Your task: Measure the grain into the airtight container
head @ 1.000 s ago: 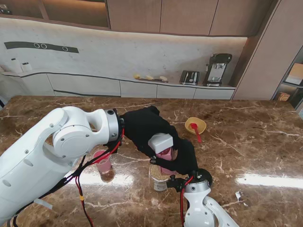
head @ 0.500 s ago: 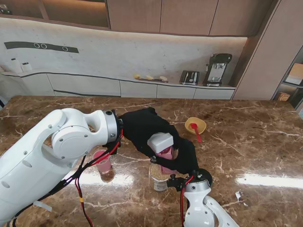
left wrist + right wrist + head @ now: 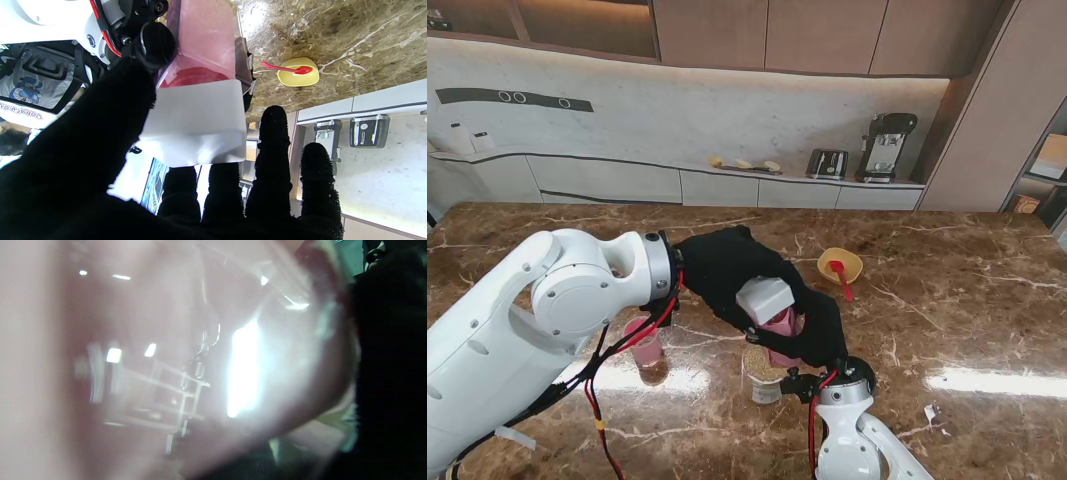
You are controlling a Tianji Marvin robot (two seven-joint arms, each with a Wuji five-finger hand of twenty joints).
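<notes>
My left hand point(image 3: 722, 265), in a black glove, reaches across the middle of the table and is closed on a white square lid point(image 3: 764, 297). In the left wrist view the lid point(image 3: 195, 123) sits between thumb and fingers, against the mouth of a pink see-through container point(image 3: 205, 36). My right hand point(image 3: 822, 330), also gloved, holds that pink container point(image 3: 779, 325) off the table, tilted. Directly under it stands a clear jar of grain point(image 3: 762, 372). The right wrist view is filled by the blurred pink container point(image 3: 166, 356).
A pink cup point(image 3: 647, 352) stands on the marble table to the left, under my left forearm. A yellow bowl point(image 3: 840, 263) with a red spoon point(image 3: 839, 277) lies farther from me, right of the hands. A back counter carries appliances.
My left arm has crept slightly to the left and the lid has shifted a touch with it. The right hand and pink container have stayed put.
</notes>
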